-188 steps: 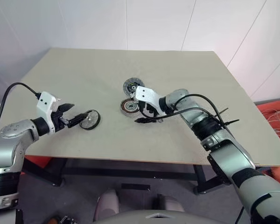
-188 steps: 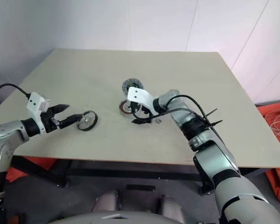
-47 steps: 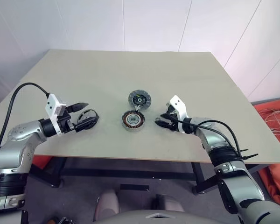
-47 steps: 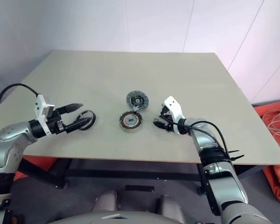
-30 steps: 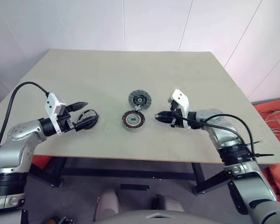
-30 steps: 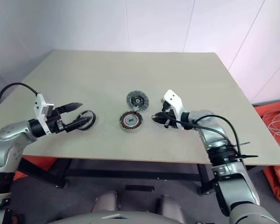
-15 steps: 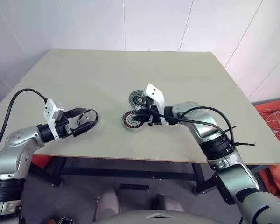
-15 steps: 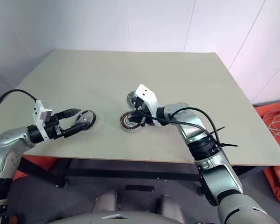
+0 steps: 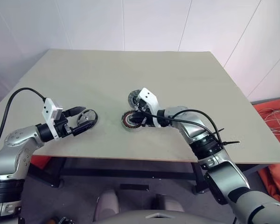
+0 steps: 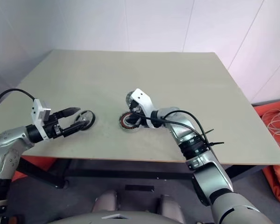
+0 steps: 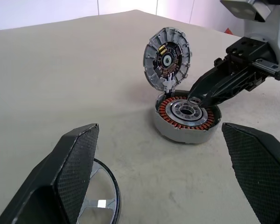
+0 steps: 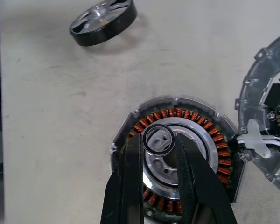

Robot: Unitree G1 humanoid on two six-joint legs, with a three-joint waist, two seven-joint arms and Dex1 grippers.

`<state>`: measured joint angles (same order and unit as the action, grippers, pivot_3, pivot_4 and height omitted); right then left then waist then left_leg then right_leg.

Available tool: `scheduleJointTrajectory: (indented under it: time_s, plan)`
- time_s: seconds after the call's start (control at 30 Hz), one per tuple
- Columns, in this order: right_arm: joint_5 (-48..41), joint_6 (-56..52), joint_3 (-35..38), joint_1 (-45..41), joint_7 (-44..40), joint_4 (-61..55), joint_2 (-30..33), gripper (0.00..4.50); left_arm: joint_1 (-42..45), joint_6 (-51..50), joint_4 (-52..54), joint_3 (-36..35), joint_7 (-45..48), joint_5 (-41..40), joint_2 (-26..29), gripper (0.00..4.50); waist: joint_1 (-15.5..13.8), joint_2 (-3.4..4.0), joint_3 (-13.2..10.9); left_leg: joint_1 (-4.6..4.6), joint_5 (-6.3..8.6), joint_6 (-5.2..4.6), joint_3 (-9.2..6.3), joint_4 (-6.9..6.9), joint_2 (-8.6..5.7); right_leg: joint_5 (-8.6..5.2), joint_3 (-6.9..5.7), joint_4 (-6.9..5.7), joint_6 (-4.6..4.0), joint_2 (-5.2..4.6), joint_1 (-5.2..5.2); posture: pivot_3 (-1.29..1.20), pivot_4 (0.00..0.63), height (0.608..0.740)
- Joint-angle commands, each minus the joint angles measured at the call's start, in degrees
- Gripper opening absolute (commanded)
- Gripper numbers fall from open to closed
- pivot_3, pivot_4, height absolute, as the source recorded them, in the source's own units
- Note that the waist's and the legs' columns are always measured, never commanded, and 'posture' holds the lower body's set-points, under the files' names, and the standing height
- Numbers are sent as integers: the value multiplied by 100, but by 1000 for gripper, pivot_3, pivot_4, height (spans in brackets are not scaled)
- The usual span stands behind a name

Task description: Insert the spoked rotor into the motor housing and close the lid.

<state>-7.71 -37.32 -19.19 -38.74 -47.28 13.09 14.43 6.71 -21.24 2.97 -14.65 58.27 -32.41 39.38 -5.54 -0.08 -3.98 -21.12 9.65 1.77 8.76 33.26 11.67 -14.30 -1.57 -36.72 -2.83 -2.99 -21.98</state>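
The right claw (image 12: 159,156) has swung left and now sits over the housing (image 12: 177,154), clamped on a small dark ring (image 12: 159,139) above its hub. The lid (image 11: 167,58) stands tilted just beyond. The left claw (image 11: 168,172) is spread wide, the rotor (image 11: 100,203) lying beside its finger on the counter (image 9: 107,74).

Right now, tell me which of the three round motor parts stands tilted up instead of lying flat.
The lid, the grey ribbed disc with the circuit board face. It leans up behind the motor housing, whereas the housing and the spoked rotor lie flat on the table.
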Motion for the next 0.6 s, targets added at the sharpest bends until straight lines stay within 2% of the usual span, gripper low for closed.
scheduleJointTrajectory:
  time_s: [0.03,0.6]
  plan:
    - [66,185,104,-158,115,21,-34,649,107,21,128,-70,6,-58,51,4500,1,0,0,0,0,0,0,0,0,0,0,0,0,0,0,0,0,740]
    - [177,259,75,-75,209,187,-63,649,158,-4,120,-37,9,-36,64,4500,0,0,0,0,-1,1,0,0,0,0,0,0,0,0,0,0,0,740]
